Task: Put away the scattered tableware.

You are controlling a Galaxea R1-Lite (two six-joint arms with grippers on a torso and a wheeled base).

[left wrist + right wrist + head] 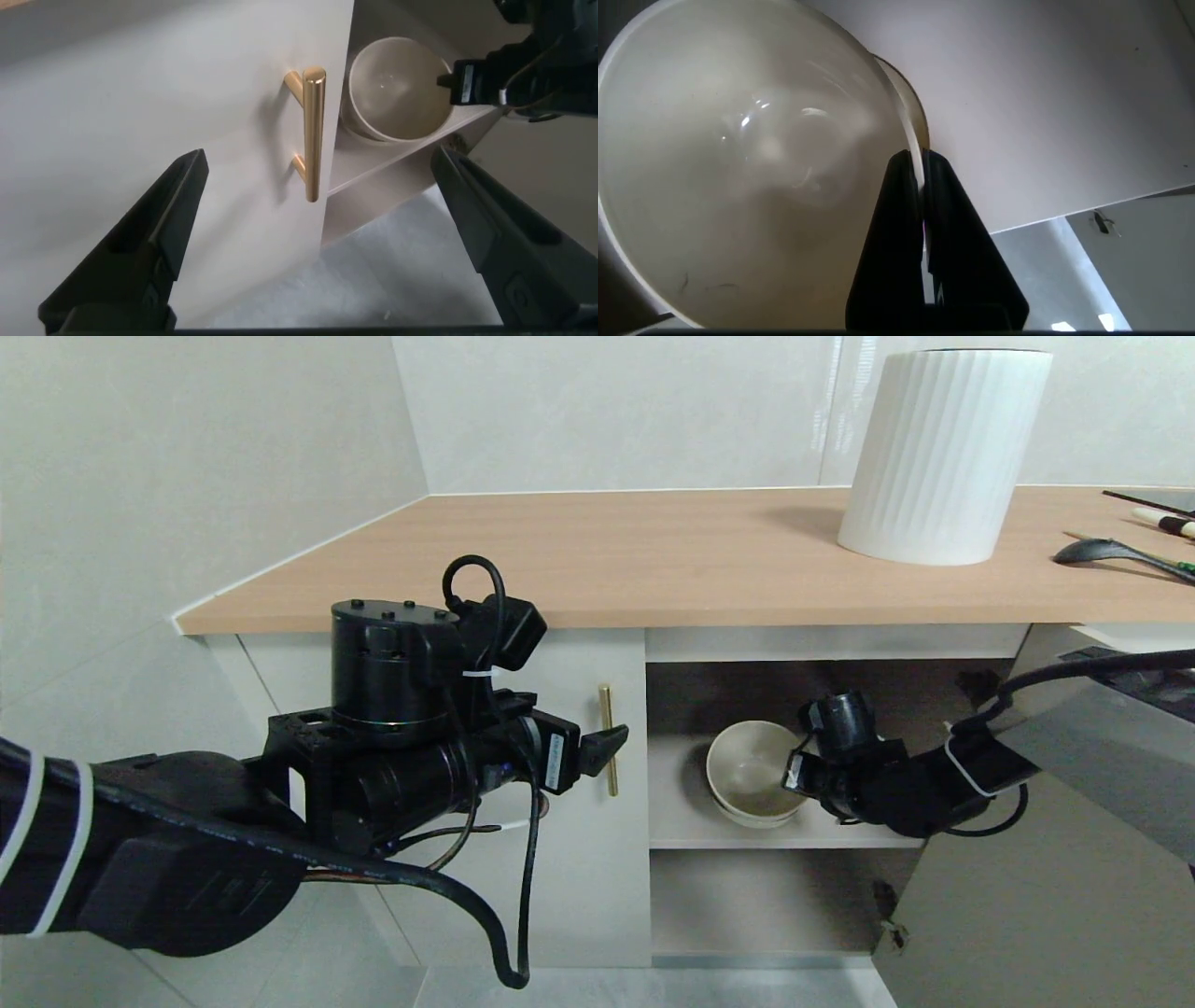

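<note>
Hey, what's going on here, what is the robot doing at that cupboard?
The right gripper has its jaws shut on the rim of a pale bowl, tilted on a second bowl on the shelf of the open cupboard. The left gripper hangs with open jaws before the gold handle of the shut door. A ladle lies on the counter.

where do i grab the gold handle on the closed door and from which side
Take the gold handle at the middle of its upright bar, between the two posts, coming straight at the door front with one finger on each side. The bar stands off the door. The open left tool faces it.
</note>
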